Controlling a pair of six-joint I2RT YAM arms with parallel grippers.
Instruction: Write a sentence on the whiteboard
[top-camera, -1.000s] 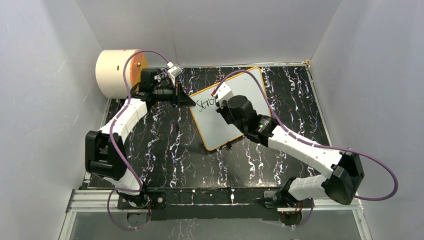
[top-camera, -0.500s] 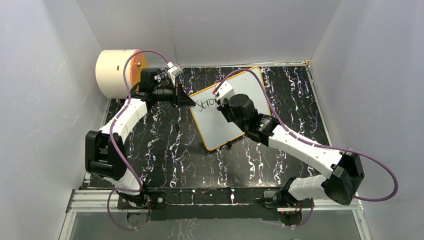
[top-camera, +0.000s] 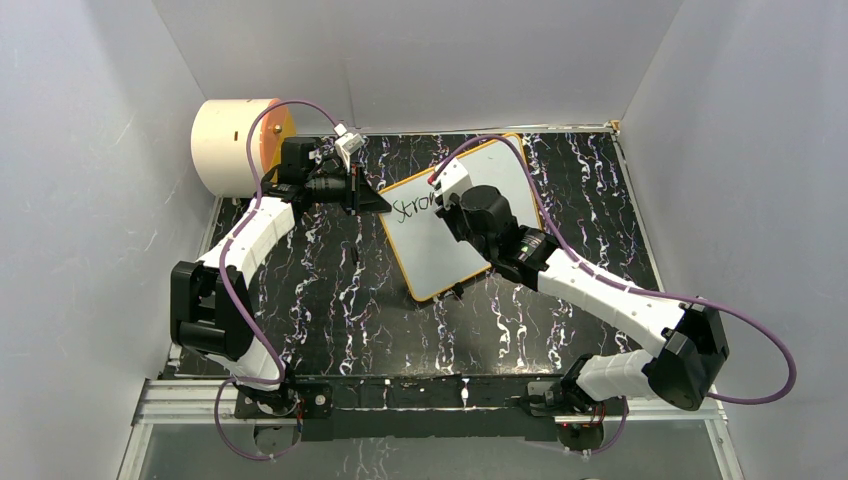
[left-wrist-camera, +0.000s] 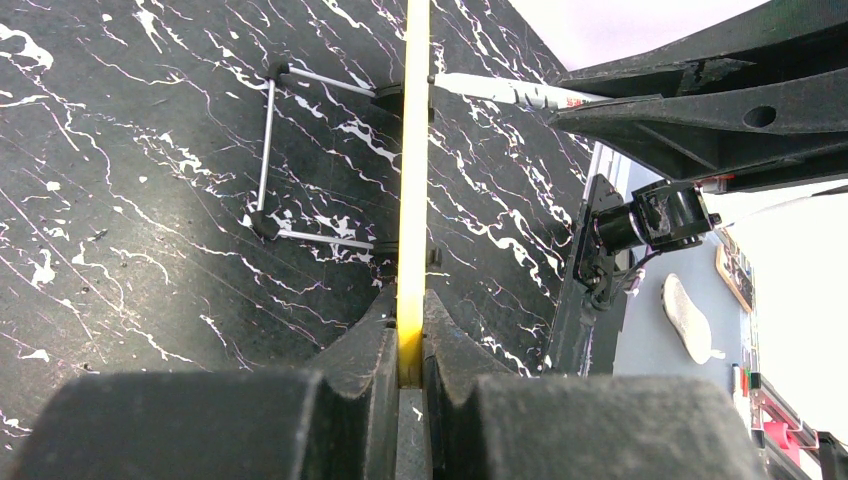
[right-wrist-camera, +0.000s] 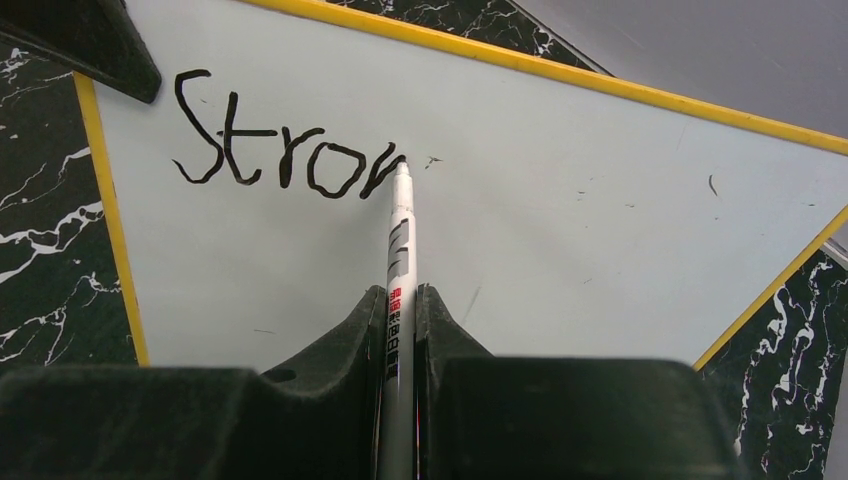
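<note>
The step in hand looks to be the fifth letter of a word. The black writing (right-wrist-camera: 280, 160) reads "Stro" plus the first hump of what is probably an n. To do it well, the stroke should run away from the finished letters at their height and size. Pressure should be light and even, so the nib neither skips nor shoves the board, and the pen's tilt should stay constant (a changed angle would thicken the line). The other arm need only hold the edge firm.

The right gripper (right-wrist-camera: 400, 300) has its jaws pressed together on the barrel of a white marker (right-wrist-camera: 401, 250), which runs straight out ahead of the fingertips. Just beyond them the nib touches the whiteboard (right-wrist-camera: 600, 240) at the end of the last stroke. The letters lie ahead and to the left of the nib. Bare white surface stretches ahead and to the right, so there seems ample room for more words. Farther left, at the board's corner, a dark finger (right-wrist-camera: 90, 50) of the left gripper (left-wrist-camera: 410, 325) shows.

In its own wrist view that gripper is pinched tight on the board's thin yellow frame, which runs edge-on straight ahead from between the fingers. Beyond the grip, to the left, a thin wire bracket (left-wrist-camera: 266, 150) joins the frame over the black marbled table (left-wrist-camera: 150, 300).
</note>
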